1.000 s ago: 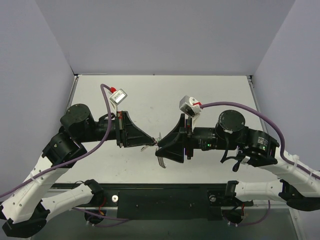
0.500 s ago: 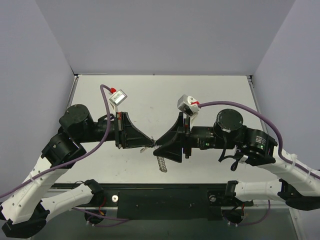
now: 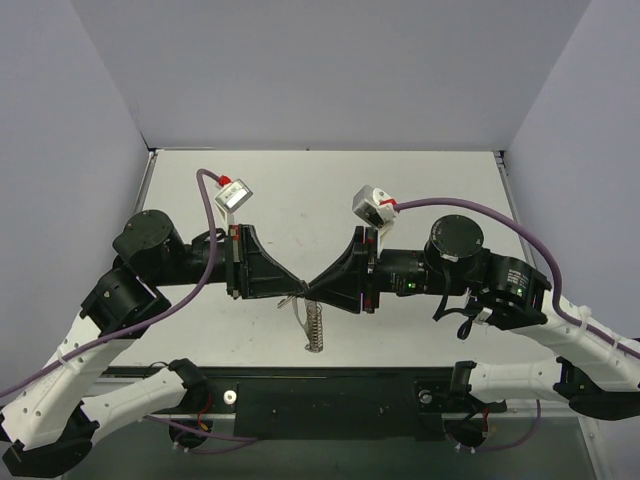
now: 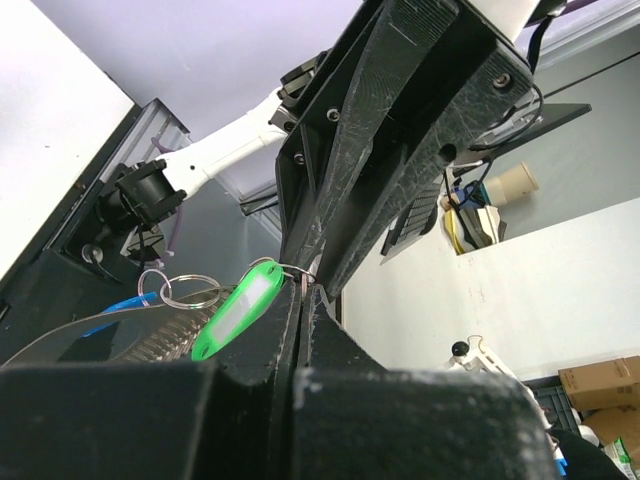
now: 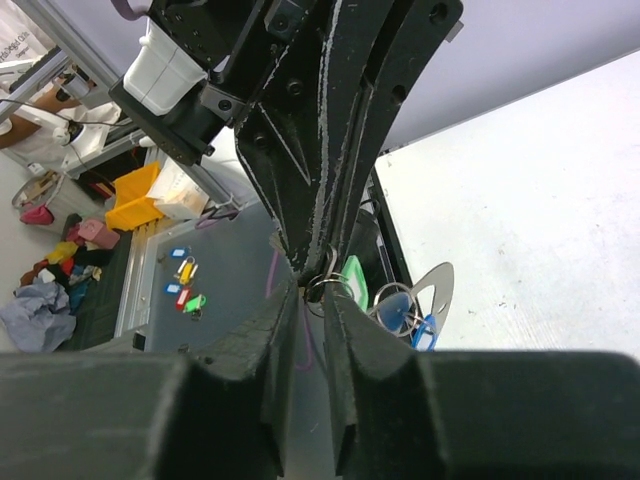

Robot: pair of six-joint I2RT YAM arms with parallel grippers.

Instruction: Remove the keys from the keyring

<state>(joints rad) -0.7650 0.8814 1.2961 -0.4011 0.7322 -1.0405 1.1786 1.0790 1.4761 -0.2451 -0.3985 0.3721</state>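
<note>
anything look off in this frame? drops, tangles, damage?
Nothing dropped or visibly damaged. The left gripper and right gripper meet tip to tip above the table, both pinching the keyring. Its chain dangles below them and the green tag hangs free. No tangle that I can make out.

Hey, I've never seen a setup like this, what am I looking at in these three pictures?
Two robot arms are bolted at the near edge of a white table. The wide picture looks down from above, with the left arm on the left and the right arm on the right. The other two pictures come from a small camera on each wrist, looking along that arm's own jaws. The jaws meet tip to tip, both pinched shut on a keyring that dangles below them. The left wrist view shows its green tag, and the right wrist view also shows a blue tag.
</note>
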